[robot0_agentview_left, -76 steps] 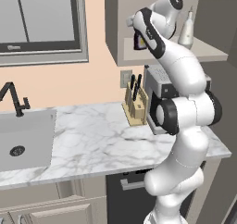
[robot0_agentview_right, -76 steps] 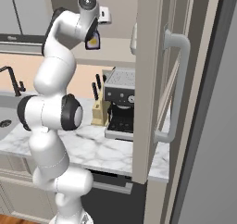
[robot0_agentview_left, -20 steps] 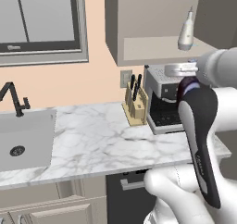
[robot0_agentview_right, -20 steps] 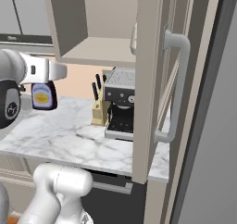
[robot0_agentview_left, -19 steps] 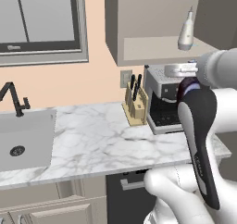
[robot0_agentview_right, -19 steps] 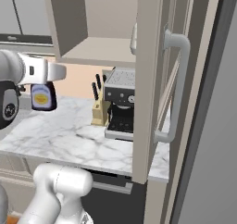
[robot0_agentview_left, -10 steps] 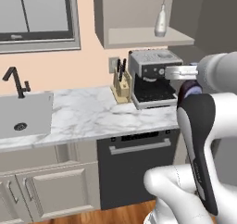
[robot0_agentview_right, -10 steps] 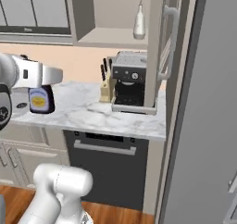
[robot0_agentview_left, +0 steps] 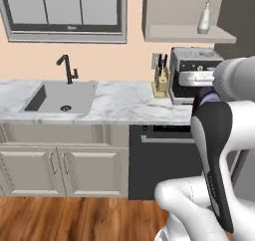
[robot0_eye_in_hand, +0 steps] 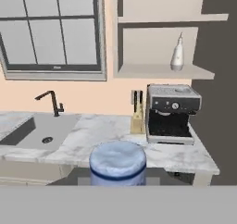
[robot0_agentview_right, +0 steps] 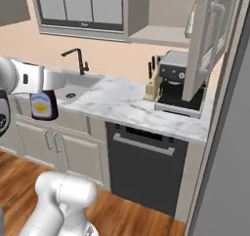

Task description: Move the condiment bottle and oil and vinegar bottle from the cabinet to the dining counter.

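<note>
The condiment bottle [robot0_agentview_right: 44, 106], dark with an orange-yellow label, hangs upright from my gripper [robot0_agentview_right: 43, 92], which is shut on its neck. I hold it out over the wood floor, well back from the worktop. Its blue cap [robot0_eye_in_hand: 118, 163] sits at the bottom of the hand view. A dark sliver of the condiment bottle [robot0_agentview_left: 201, 98] shows behind my arm. The oil and vinegar bottle [robot0_agentview_left: 204, 18] [robot0_eye_in_hand: 177, 55] stands on the cabinet shelf [robot0_eye_in_hand: 157, 71] [robot0_agentview_left: 185, 34], half hidden by the open cabinet door [robot0_agentview_right: 203, 42]. The dining counter is out of view.
Below the cabinet stands a coffee machine [robot0_agentview_left: 191, 74] with a knife block [robot0_agentview_left: 160, 82] beside it on the marble worktop [robot0_agentview_left: 124, 103]. A sink [robot0_agentview_left: 62, 95] and black faucet [robot0_agentview_left: 67, 68] lie left, under a window [robot0_eye_in_hand: 51, 28]. A dark dishwasher [robot0_agentview_right: 141, 169] fronts the counter; a tall grey panel [robot0_agentview_right: 229, 147] rises right.
The base has backed away from the worktop, so the whole scene has shrunk and shifted. The bottle stays in my shut gripper, held up in front of me.
</note>
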Motion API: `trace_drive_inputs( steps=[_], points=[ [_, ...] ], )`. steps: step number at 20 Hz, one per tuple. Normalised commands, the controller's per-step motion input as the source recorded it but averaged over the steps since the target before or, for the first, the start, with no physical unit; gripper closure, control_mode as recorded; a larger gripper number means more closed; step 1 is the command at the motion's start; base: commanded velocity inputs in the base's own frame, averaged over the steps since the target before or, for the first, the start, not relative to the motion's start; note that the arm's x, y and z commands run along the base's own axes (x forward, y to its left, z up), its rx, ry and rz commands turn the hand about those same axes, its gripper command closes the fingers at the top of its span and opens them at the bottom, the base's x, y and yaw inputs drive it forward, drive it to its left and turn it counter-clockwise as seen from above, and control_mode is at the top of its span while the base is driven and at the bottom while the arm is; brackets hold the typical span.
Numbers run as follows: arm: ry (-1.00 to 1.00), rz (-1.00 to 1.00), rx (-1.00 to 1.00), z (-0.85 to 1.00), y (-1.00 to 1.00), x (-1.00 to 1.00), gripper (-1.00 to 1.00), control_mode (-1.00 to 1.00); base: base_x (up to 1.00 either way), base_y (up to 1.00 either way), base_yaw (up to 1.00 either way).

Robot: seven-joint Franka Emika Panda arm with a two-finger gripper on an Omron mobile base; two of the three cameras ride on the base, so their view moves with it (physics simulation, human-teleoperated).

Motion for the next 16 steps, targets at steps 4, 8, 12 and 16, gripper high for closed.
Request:
trace_drive_inputs(
  steps=[4,8,12,16],
  points=[
    [0.00,0.00,0.00,0.00,0.00,0.00,1.00,1.00,-0.07,0.15,0.71],
    [0.00,0.00,0.00,0.00,0.00,0.00,1.00,1.00,-0.02,0.15,0.73],
    [0.00,0.00,0.00,0.00,0.00,0.00,1.00,1.00,-0.05,0.16,0.74],
    [0.00,0.00,0.00,0.00,0.00,0.00,1.00,1.00,-0.05,0.13,0.75]
  ],
)
